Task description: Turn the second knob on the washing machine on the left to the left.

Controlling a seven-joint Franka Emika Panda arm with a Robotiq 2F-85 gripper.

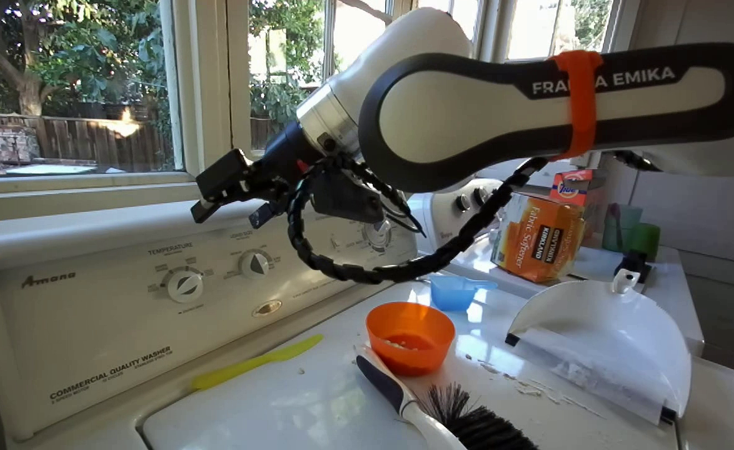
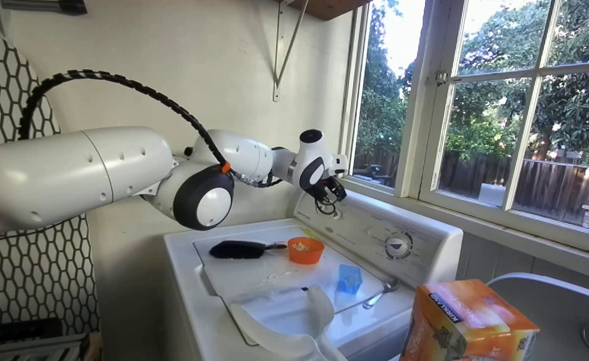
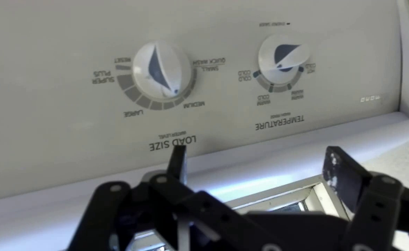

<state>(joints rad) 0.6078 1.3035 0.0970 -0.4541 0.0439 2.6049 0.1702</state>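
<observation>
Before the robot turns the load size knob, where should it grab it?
I'd probably pinch the load size knob by its raised middle ridge, coming from in front of the panel: the ridge stands out across the knob, giving the open end effector two sides to squeeze.

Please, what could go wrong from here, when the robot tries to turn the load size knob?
The temperature knob sits beside the load size knob, so the open gripper might bump or turn the wrong one.
In an exterior view the black cable hangs in a loop; if it sinks lower, it could perhaps brush the orange bowl and spill the pale bits inside.
</observation>
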